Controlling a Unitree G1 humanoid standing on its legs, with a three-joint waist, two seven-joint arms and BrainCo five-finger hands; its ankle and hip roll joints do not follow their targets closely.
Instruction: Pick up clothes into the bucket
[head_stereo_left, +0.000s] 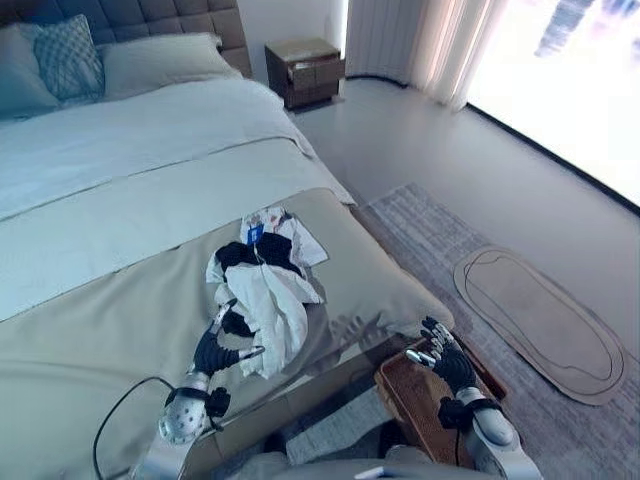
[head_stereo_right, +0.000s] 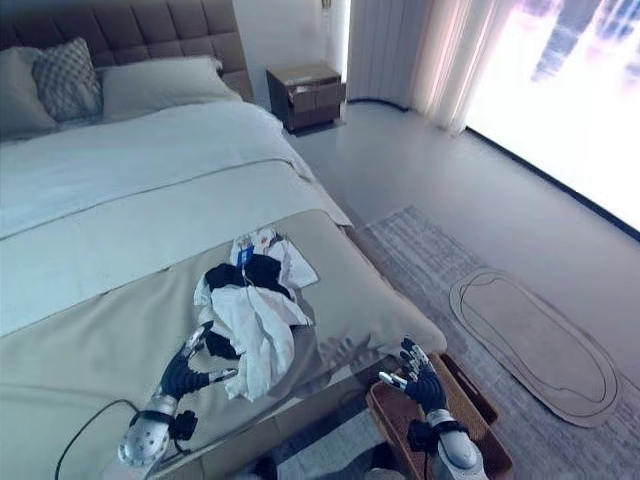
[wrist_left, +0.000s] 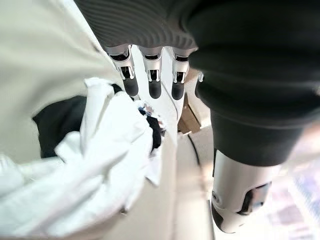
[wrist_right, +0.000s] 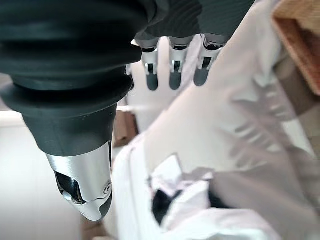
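Both the left hand (head_stereo_left: 215, 352) and right hand (head_stereo_left: 449, 362) have silver dark-tipped fingers, dark ribbed covers, and silver-grey arms.

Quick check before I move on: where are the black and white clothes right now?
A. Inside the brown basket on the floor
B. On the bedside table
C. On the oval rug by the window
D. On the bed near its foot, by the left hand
D: the black and white clothes lie in a heap on the bed, with the left hand at their near edge; the brown basket sits on the floor below the right hand.
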